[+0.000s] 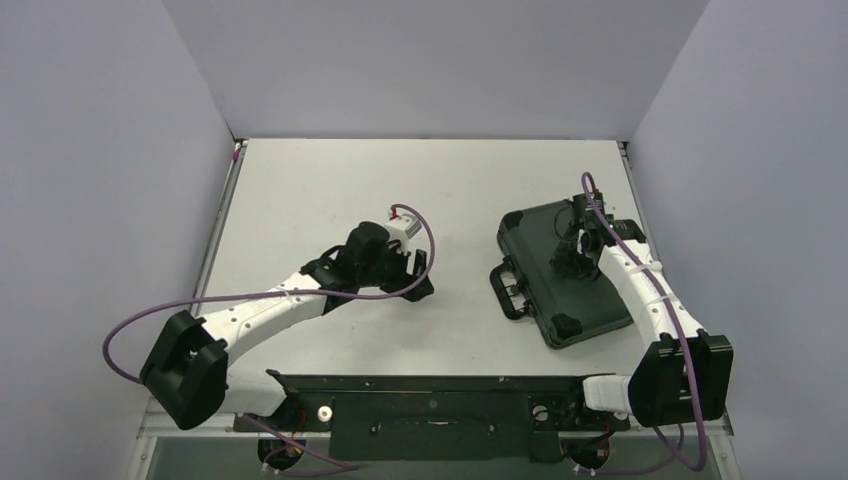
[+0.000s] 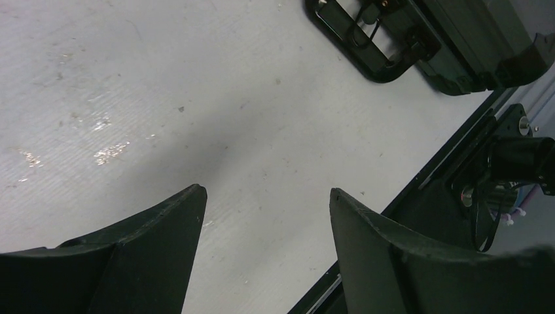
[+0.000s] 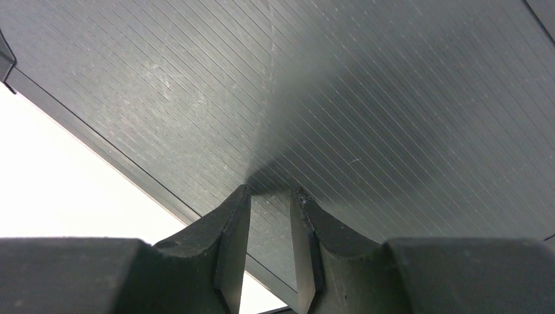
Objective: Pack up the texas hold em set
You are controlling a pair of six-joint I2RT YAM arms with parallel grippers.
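Top external view: the white table [image 1: 400,180] fills the floor of my workspace. On its right half lies the black case [image 1: 580,300] of the texas hold em set, lid shut, turned at a slant, with its handle [image 1: 505,290] toward the middle of the table. My right arm [image 1: 640,290] reaches over the case from the near edge. My left arm [image 1: 270,310] stretches to the table's middle, apart from the case.

My right wrist camera shows the ribbed lid [image 3: 327,98] close beneath. My right jaws are drawn nearly together, with only a slim gap, nothing between them, and the tips at the lid surface; I cannot tell whether they touch it.

My left jaws stand wide over bare table [image 2: 196,98], holding nothing, with the handle [image 2: 366,46] ahead of them.
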